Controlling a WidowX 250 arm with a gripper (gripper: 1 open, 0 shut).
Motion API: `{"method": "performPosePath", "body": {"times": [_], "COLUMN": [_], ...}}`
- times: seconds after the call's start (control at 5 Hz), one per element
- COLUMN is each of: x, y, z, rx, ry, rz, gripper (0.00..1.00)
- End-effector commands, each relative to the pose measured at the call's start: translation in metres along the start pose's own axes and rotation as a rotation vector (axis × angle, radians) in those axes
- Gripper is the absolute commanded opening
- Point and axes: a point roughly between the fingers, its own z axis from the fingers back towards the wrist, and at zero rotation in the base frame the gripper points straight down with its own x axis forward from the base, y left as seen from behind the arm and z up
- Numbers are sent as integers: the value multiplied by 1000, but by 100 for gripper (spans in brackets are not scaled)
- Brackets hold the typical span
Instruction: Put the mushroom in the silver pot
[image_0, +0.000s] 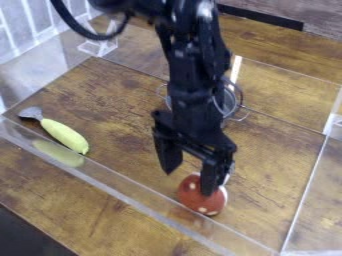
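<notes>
1. We see the claw (194, 168) pointing down at the table (114, 105), its two dark fingers spread wide with a clear gap between the tips.
2. We find the mushroom (202, 197) at the tip of the finger on the right of the view, its red cap showing below that fingertip.
3. We make out pale spots on the cap and only a sliver of the white stem, since the finger hides most of it.
4. We cannot tell whether that fingertip touches the mushroom or just hangs in front of it; the mushroom does not sit pinched between the two fingers.
5. We see the other fingertip ending to the left of the mushroom, over bare wood.
6. We spot the pot (230, 104) behind the claw, mostly covered by the dark arm, with part of its shiny rim and a side handle peeking out at the right.
7. We have a long thing, yellow-green with a grey end, lying well apart from the claw, off to the left of the view.
8. We notice a clear wall (150, 197) running slantwise across the view in front of the claw.
</notes>
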Motion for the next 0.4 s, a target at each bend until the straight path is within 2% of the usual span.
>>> {"method": "performPosePath", "body": {"times": [0.0, 0.2], "x": [15, 25], "y": [5, 8], "z": [3, 1], "rx": [-13, -27], "ry": [-61, -81], "rz": [-32, -69], "gripper": [100, 100]}}
